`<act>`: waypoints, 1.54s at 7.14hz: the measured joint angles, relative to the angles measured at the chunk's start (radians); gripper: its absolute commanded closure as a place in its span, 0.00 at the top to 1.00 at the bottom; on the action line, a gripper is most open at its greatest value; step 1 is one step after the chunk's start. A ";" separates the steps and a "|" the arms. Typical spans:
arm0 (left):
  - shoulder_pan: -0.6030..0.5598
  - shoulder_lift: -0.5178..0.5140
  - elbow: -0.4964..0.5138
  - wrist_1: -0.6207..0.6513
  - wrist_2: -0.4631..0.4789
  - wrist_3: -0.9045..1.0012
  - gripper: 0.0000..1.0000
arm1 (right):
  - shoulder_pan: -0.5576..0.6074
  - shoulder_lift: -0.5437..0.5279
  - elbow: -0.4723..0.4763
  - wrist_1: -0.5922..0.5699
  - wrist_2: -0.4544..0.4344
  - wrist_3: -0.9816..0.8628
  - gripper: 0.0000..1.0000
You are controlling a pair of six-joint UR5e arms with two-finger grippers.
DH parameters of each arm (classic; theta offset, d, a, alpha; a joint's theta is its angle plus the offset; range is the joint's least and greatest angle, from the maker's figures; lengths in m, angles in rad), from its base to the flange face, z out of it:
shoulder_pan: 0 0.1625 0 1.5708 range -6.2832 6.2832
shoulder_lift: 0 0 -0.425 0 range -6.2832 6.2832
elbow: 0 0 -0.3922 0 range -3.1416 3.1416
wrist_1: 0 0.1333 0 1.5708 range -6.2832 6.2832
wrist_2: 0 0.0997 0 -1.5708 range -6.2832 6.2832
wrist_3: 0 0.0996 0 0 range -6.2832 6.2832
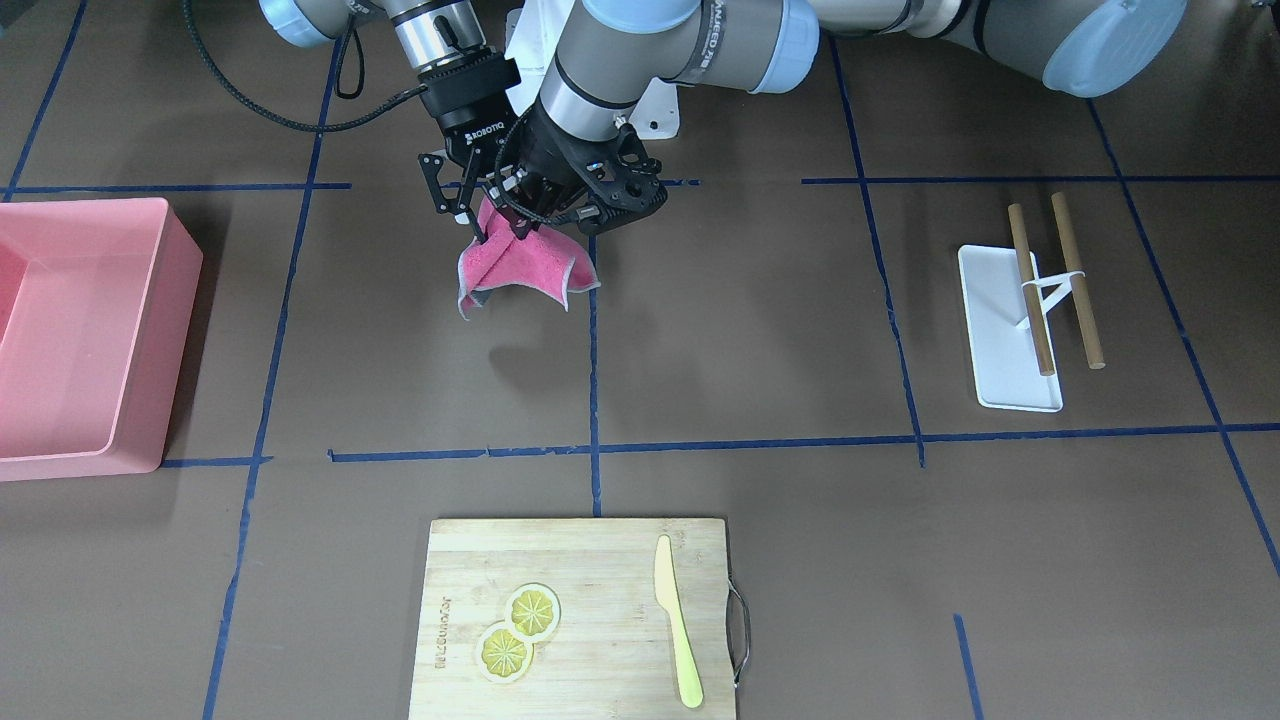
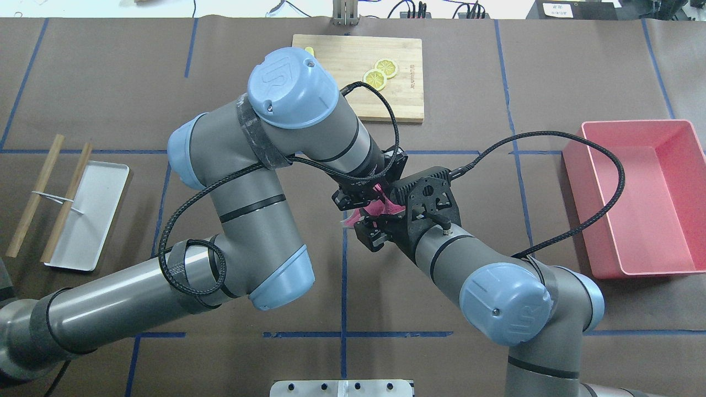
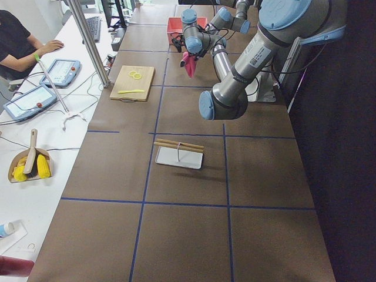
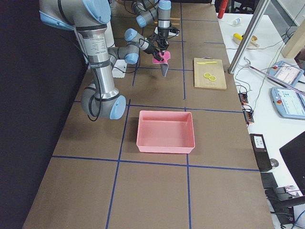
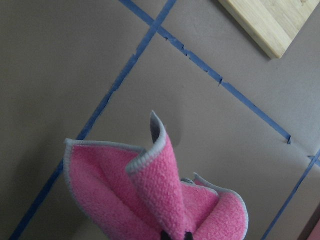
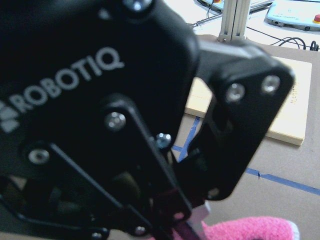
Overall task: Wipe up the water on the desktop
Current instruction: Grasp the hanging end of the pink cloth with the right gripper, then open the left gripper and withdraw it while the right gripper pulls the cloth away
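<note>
**Pink cloth (image 1: 525, 265) held clear of the table (image 1: 760, 330)**

The left gripper (image 5: 173, 234) had its jaws clenched on a bunched fold of the cloth, which hung above a blue tape line. The right gripper (image 1: 468, 205) crowded in just beside it, and whether its jaws gripped could not be told. The cloth looked light, soft and limp, probably best pinched at a gathered fold. The table was flat and matte, with no wet patch visible. A pink bin (image 1: 150, 330), a cutting board (image 1: 600, 560) and a white tray (image 1: 1000, 330) lay well apart.
</note>
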 measured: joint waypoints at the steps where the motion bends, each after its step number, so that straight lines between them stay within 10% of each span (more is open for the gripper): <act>1: 0.004 -0.001 -0.004 -0.001 -0.001 -0.001 0.03 | -0.005 -0.001 -0.003 0.000 -0.009 0.000 0.40; 3: 0.005 -0.001 -0.008 -0.002 -0.001 -0.002 0.10 | -0.012 -0.008 -0.002 0.000 -0.023 0.000 0.21; 6: 0.005 0.000 -0.011 -0.007 -0.001 0.001 0.69 | -0.036 -0.016 -0.002 -0.002 -0.080 -0.004 0.03; 11: -0.041 0.007 -0.084 -0.041 0.004 0.012 0.72 | -0.058 -0.014 0.001 -0.027 -0.128 -0.016 0.00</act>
